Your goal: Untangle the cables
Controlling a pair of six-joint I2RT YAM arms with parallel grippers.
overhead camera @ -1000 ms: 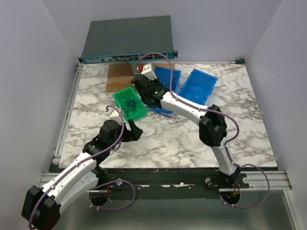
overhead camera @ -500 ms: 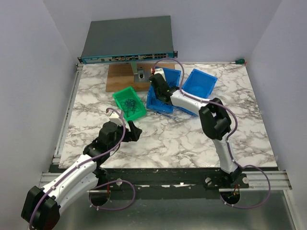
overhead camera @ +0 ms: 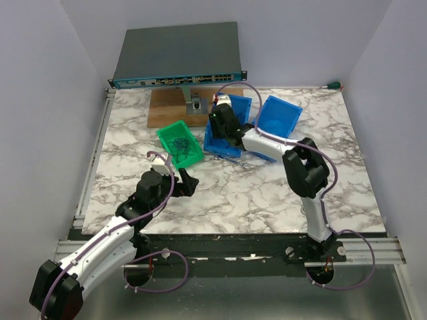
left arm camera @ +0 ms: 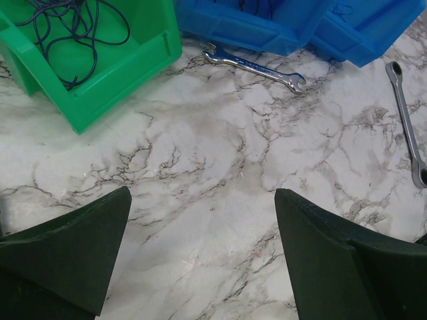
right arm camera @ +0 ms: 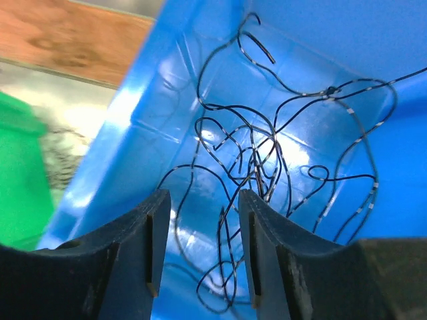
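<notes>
Thin dark-and-blue cables point(right arm camera: 267, 160) lie in a loose tangle inside the blue bin point(right arm camera: 167, 87). My right gripper point(right arm camera: 203, 200) hangs over them, open, with loose strands passing between its fingers and none pinched. From above, the right gripper point(overhead camera: 223, 125) is over that blue bin point(overhead camera: 215, 143). More dark blue cables point(left arm camera: 67, 27) lie in the green bin point(left arm camera: 120, 73), which the top view shows as the green bin point(overhead camera: 180, 143). My left gripper point(left arm camera: 201, 193) is wide open above bare marble, just short of the green bin, and holds nothing.
Two silver wrenches point(left arm camera: 253, 65) point(left arm camera: 407, 127) lie on the marble table point(overhead camera: 233, 193) in front of the blue bins. A second blue bin point(overhead camera: 277, 119) leans at the right. A wooden board point(overhead camera: 167, 107) and a network switch point(overhead camera: 177, 57) sit at the back.
The right gripper has moved down over the blue bin and opened, with wires now loose between its fingers. The left gripper has opened a little wider.
</notes>
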